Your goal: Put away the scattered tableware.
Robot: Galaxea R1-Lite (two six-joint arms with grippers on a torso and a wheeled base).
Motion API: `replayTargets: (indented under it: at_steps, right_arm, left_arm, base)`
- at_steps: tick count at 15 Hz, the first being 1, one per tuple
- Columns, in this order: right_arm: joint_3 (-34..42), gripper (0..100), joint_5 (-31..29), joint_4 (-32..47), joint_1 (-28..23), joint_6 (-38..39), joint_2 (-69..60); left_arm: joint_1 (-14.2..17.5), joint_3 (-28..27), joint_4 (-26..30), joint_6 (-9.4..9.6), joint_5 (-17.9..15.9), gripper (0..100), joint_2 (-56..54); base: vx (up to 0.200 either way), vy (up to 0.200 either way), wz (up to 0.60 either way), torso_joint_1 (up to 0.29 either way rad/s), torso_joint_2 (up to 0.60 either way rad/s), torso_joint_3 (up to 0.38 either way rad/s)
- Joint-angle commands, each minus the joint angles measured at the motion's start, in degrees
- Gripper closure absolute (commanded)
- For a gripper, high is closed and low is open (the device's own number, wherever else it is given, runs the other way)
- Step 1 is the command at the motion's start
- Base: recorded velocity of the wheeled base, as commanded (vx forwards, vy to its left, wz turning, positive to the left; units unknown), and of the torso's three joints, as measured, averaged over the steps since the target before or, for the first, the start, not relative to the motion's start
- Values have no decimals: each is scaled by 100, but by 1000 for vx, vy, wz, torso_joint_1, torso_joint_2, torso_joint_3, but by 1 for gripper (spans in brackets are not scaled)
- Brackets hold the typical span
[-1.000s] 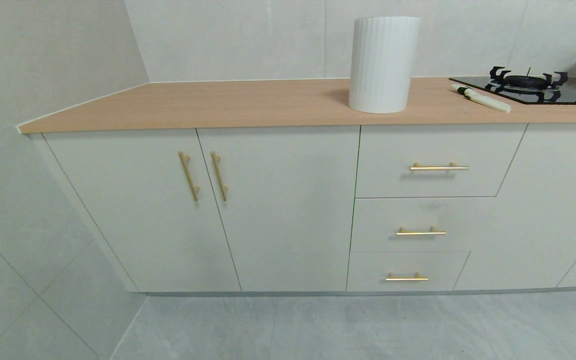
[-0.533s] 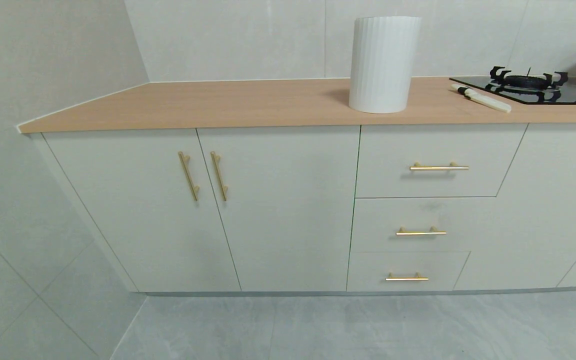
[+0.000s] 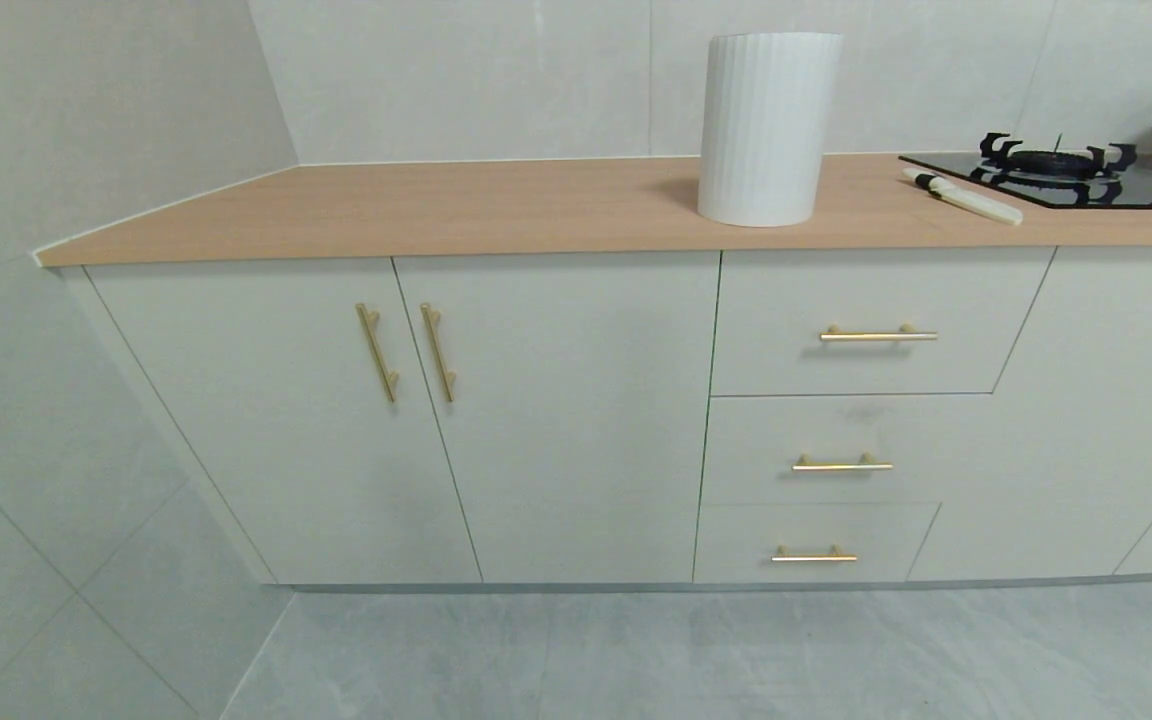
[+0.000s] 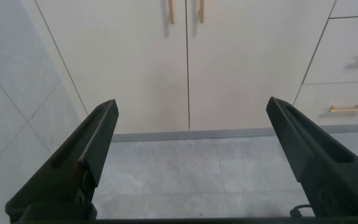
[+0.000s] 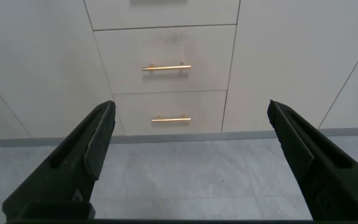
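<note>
A white utensil with a dark end [image 3: 960,195] lies on the wooden countertop [image 3: 456,205], right of a tall ribbed white cylinder [image 3: 764,127] and beside the black stove [image 3: 1066,175]. My left gripper [image 4: 191,124] hangs open low above the floor, facing the double cabinet doors [image 4: 188,56]. My right gripper [image 5: 191,127] is open too, facing the lower drawers [image 5: 166,68]. Nothing sits between either pair of fingers.
White cabinets run under the counter: two doors with vertical gold handles [image 3: 406,350] at left, a stack of three drawers with gold bars [image 3: 876,335] at right. Tiled walls close off the left corner. Grey floor tiles [image 3: 636,650] lie open before the cabinets.
</note>
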Motion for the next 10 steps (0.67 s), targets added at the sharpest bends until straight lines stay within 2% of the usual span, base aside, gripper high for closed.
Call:
replayTargets:
  at_steps: [1,6,10]
  right_arm:
    - [11,0,-4,21,4,2,18]
    - [11,0,-4,21,4,2,18]
    - [11,0,5,21,4,2,18]
  left_arm:
    - [2,1,8,26,-11,0,0]
    - [2,1,-1,17,-29,0,0]
    - [2,1,8,17,-37,0,0]
  base:
    - [0,0,0,0,0,0]
    - [0,0,0,0,0,0]
    - [200,0,0,6,0,-2]
